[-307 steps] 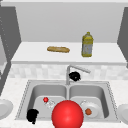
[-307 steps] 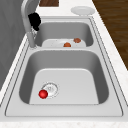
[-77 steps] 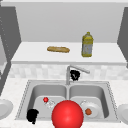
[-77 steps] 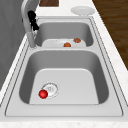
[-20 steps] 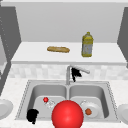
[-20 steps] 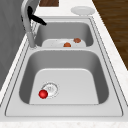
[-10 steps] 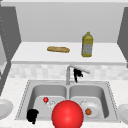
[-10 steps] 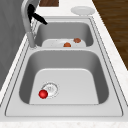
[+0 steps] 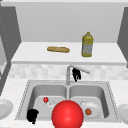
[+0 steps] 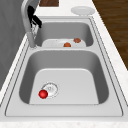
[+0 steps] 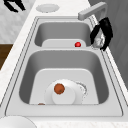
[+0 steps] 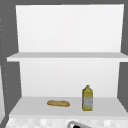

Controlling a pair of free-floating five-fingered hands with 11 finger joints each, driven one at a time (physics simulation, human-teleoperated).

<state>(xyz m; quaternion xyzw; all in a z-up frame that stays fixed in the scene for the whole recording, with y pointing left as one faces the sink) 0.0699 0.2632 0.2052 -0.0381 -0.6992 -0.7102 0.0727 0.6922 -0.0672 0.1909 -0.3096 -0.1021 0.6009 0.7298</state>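
The right robot hand [image 9: 76,74] hangs at the faucet spout [image 9: 79,69] behind the divider of the double sink [image 9: 67,85], fingers pointing down beside the faucet; the spout looks rigid, smooth metal, likely slippery, best gripped mid-length. The left robot hand [image 9: 32,115] hovers at the near left rim, fingers loosely bent, holding nothing. The left basin holds a small red ball [image 9: 45,99] beside its drain; the right basin holds a plate [image 11: 63,93] carrying a brown ball [image 11: 59,88].
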